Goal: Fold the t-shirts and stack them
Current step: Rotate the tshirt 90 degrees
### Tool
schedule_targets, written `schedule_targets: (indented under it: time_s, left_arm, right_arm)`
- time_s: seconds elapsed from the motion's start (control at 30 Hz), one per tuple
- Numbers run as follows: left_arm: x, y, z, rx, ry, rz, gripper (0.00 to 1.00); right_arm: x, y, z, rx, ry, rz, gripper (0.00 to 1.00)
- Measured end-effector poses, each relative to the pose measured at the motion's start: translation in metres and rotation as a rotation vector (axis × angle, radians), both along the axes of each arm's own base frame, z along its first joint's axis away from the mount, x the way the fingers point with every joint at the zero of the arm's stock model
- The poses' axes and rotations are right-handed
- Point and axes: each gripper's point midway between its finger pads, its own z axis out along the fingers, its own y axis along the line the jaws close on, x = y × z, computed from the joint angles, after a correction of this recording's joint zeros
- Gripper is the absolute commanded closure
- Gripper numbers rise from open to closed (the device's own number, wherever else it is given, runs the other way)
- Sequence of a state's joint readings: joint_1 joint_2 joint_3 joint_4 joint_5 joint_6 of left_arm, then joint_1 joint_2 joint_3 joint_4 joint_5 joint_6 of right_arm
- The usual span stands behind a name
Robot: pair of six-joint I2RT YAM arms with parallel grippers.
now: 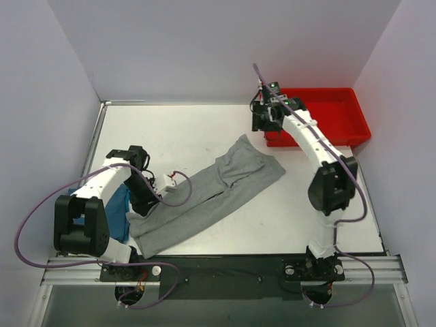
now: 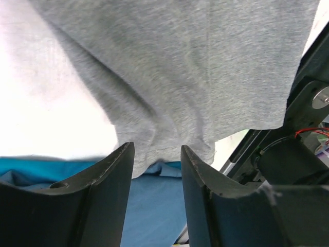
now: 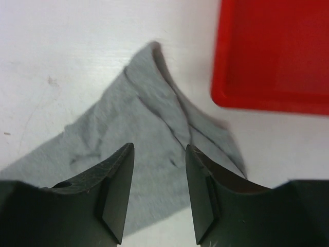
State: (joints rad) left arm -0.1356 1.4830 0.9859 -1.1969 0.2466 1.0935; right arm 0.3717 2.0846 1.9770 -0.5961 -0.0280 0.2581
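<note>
grey shirt (image 1: 204,197) only folded lengthwise, mid table. blue shirt (image 1: 119,212) near left looks done. left gripper (image 2: 157,154) apart at the grey shirt's near edge, right gripper (image 3: 157,152) apart, empty. final folds and stacking remain.

I see my right gripper (image 3: 158,154) at the bottom of the frame, jaws parted. Beneath it a creased grey shirt (image 3: 133,118) spreads from centre to lower left on the white table (image 3: 61,46). A red bin (image 3: 272,51) fills the upper right, near the shirt but not touching.

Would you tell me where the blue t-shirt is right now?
In the top view, the blue t-shirt lies at the near left edge of the table, beside the left arm and against the near end of the grey t-shirt.
</note>
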Motion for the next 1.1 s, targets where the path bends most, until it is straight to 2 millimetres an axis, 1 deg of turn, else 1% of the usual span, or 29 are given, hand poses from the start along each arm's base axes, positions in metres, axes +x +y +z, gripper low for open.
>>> schedule_targets:
  time_s: [0.03,0.07,0.1,0.13,0.17,0.2,0.23,0.3,0.33,0.4,0.47,0.5,0.57,0.6,0.67,0.73,0.8,0.9,0.93,0.97,1.03,1.1]
  left_arm:
    - [0.004,0.001,0.002,0.004,-0.014,0.001,0.46]
    - [0.008,0.000,0.004,0.006,-0.027,0.008,0.45]
    - [0.012,0.000,0.006,0.004,-0.043,0.013,0.45]
    - [0.017,-0.002,0.008,0.003,-0.059,0.024,0.42]
    - [0.023,-0.003,0.010,-0.001,-0.080,0.036,0.40]
    - [0.030,-0.006,0.013,-0.006,-0.105,0.058,0.39]
    - [0.037,-0.009,0.015,-0.014,-0.129,0.071,0.37]
    - [0.059,-0.023,0.024,-0.052,-0.185,0.127,0.37]
    - [0.073,-0.033,0.031,-0.083,-0.212,0.158,0.37]
    - [0.110,-0.059,0.049,-0.164,-0.267,0.220,0.37]
    - [0.158,-0.094,0.070,-0.257,-0.321,0.279,0.37]
    - [0.180,-0.110,0.078,-0.300,-0.346,0.298,0.37]
    - [0.226,-0.153,0.092,-0.405,-0.387,0.344,0.34]
    - [0.244,-0.174,0.093,-0.451,-0.399,0.360,0.33]
    - [0.266,-0.214,0.091,-0.524,-0.392,0.384,0.30]
    - [0.280,-0.252,0.081,-0.571,-0.375,0.397,0.27]
    - [0.287,-0.288,0.068,-0.607,-0.353,0.404,0.24]
    - [0.294,-0.334,0.046,-0.644,-0.313,0.429,0.23]
    - [0.300,-0.349,0.038,-0.656,-0.306,0.446,0.23]
    - [0.300,-0.357,0.033,-0.660,-0.300,0.450,0.23]
    - [0.308,-0.371,0.020,-0.661,-0.300,0.471,0.23]
    - [0.314,-0.378,0.005,-0.645,-0.308,0.494,0.23]
  right_arm:
    - [-0.013,-0.014,0.014,0.003,-0.020,-0.027,0.60]
    - [-0.024,-0.025,0.021,0.002,-0.027,-0.049,0.60]
    - [-0.038,-0.041,0.026,0.007,-0.034,-0.084,0.60]
    - [-0.047,-0.052,0.025,0.004,-0.026,-0.108,0.60]
    - [-0.057,-0.064,0.019,0.001,-0.015,-0.138,0.60]
    - [-0.066,-0.074,0.008,-0.007,0.013,-0.164,0.60]
    - [-0.073,-0.085,-0.008,-0.020,0.047,-0.191,0.60]
    - [-0.089,-0.103,-0.047,-0.038,0.135,-0.242,0.59]
    - [-0.098,-0.110,-0.066,-0.041,0.182,-0.265,0.59]
    - [-0.118,-0.121,-0.098,-0.032,0.261,-0.303,0.58]
    - [-0.133,-0.128,-0.115,-0.022,0.310,-0.333,0.57]
    - [-0.136,-0.130,-0.121,-0.010,0.319,-0.347,0.58]
    - [-0.137,-0.132,-0.128,0.021,0.320,-0.372,0.58]
    - [-0.136,-0.132,-0.131,0.036,0.315,-0.383,0.58]
    - [-0.133,-0.130,-0.135,0.072,0.298,-0.402,0.59]
    - [-0.132,-0.127,-0.139,0.109,0.288,-0.418,0.59]
    - [-0.131,-0.124,-0.141,0.138,0.284,-0.432,0.60]
    - [-0.120,-0.119,-0.139,0.191,0.252,-0.456,0.61]
    - [-0.116,-0.117,-0.138,0.205,0.242,-0.465,0.62]
    - [-0.114,-0.116,-0.137,0.216,0.236,-0.474,0.63]
    - [-0.111,-0.115,-0.137,0.231,0.229,-0.490,0.66]
    - [-0.109,-0.114,-0.137,0.245,0.225,-0.508,0.71]
